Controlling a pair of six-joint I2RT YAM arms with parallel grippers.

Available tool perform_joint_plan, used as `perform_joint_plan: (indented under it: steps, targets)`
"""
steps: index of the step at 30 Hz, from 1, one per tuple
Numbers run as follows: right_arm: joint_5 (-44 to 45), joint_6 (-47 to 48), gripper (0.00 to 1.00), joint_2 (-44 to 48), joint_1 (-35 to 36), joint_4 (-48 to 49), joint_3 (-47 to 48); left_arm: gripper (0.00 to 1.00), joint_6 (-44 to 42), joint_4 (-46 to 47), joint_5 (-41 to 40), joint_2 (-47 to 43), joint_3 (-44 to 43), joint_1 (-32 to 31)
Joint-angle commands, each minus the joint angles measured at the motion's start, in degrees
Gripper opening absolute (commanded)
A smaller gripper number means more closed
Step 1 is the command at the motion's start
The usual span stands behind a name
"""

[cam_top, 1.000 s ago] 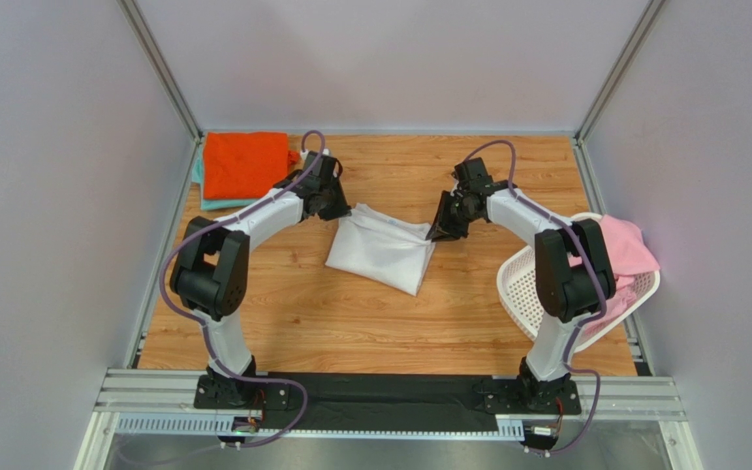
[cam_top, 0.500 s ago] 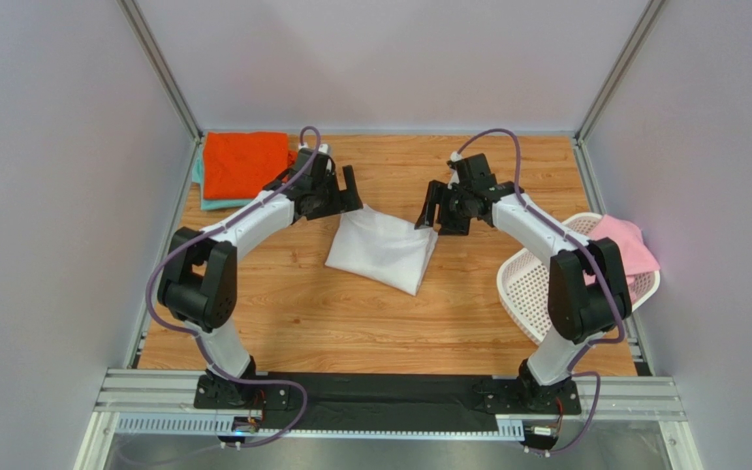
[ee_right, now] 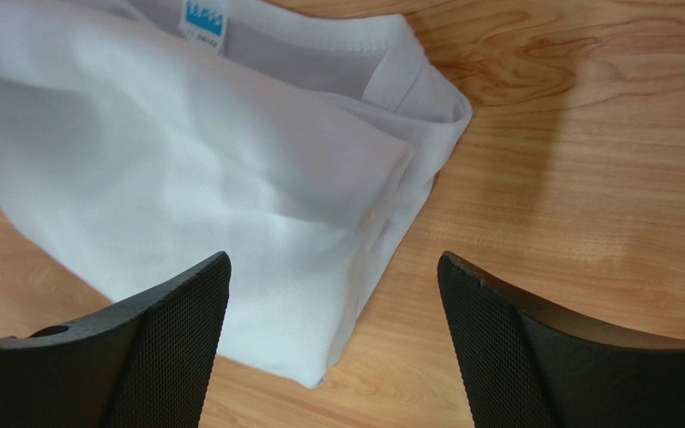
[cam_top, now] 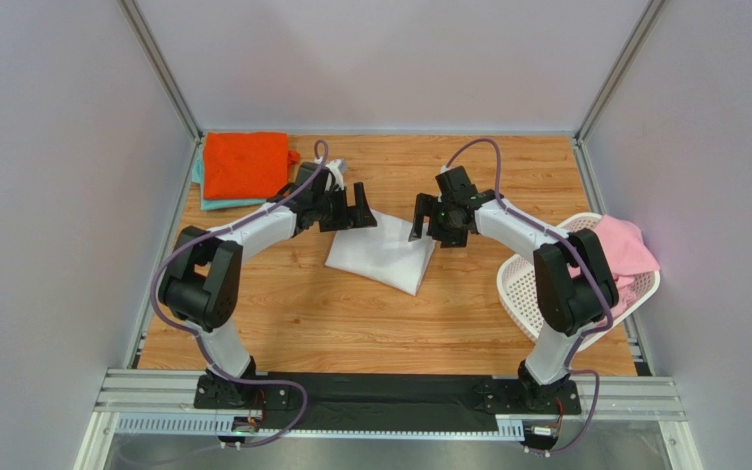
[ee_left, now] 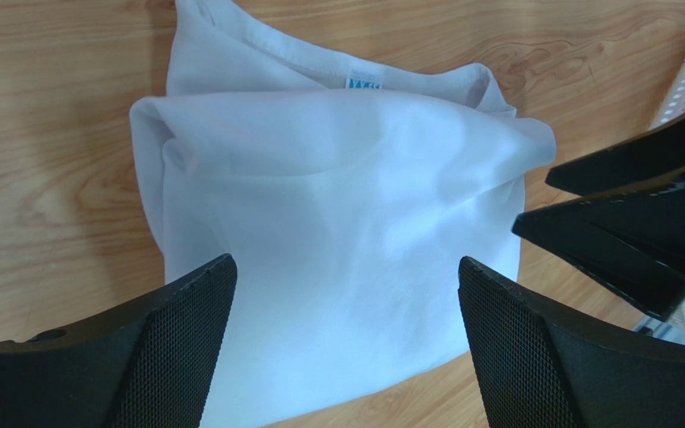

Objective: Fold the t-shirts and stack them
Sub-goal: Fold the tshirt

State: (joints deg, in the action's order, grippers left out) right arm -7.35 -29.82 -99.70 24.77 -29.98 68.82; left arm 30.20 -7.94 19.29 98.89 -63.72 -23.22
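Seen from above, we look at a wooden counter (cam_top: pixel 370 323) with two arms bolted at its near edge. A second ago both sets of jaws were pinched on the far corners of the white tee (cam_top: pixel 382 257). Now the left jaws and the right jaws are released, spread wide and clear of the cloth. Both hover over the tee's far edge, facing each other.

The white tee has not moved. It lies folded near the middle of the counter, and its blue neck label (ee_left: pixel 363 85) shows at the far fold.

The left arm (cam_top: pixel 262 223) reaches forward from a raised elbow and slants right toward the tee. The right arm (cam_top: pixel 519 223) mirrors it, slanting left. In each wrist view we see the two black fingers wide apart with the tee below them.

The orange tee (cam_top: pixel 245 163) lies folded on a teal tee (cam_top: pixel 199 181) at the far left corner. The pink tee (cam_top: pixel 627 250) hangs over the basket (cam_top: pixel 527 284) at the right edge.
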Motion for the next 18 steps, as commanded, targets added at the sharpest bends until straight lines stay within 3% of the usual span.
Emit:
perform_joint_plan:
  steps: [1, 3, 8, 15, 18]
  targets:
    - [6.03, -3.22, 0.88, -4.27, -0.16, 0.44, 2.81, 1.0, -1.72, 3.2, 2.86, 3.41, -4.47, -0.24]
    - [7.09, -3.49, 0.86, -5.5, -0.34, 1.06, 4.04, 1.0, -2.07, 3.64, 2.16, 4.46, -5.18, -0.24]
    - [6.3, -4.98, 0.71, -9.98, -1.39, 2.72, 6.68, 1.0, -4.0, 1.1, -0.92, 9.72, -11.32, -0.24]
    - [3.23, -6.03, 0.65, -12.62, -3.06, 4.31, 5.9, 1.0, -5.06, -1.37, -2.06, 16.32, -18.53, -0.24]
    - [0.86, -6.39, 0.52, -12.71, -4.21, 6.07, 4.14, 1.0, -5.32, -3.39, -1.98, 19.23, -20.47, -0.24]
